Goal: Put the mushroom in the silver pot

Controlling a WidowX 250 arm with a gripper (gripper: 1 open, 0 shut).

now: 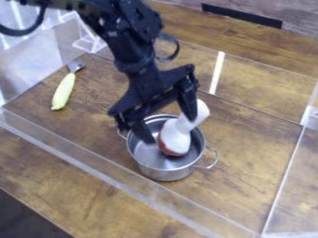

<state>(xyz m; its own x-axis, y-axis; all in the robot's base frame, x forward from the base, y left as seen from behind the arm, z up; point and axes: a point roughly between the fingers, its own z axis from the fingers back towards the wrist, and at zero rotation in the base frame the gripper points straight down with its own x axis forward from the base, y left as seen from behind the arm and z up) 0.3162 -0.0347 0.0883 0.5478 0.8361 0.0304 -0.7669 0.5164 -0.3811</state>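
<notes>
gripper [170,138] jaws stood wide about the mushroom [181,132] in the silver pot [165,165]. light and smooth, it probably offered best purchase at its stem, toward one o'clock.

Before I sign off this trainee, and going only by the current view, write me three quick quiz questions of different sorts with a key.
1. True or false: the mushroom is in the silver pot.
2. Which is nearer the pot: the hand or the slim yellow-green vegetable?
3. Fill in the blank: the pot has small loop ______ at its sides.

Key: 1 true; 2 the hand; 3 handles.
</notes>
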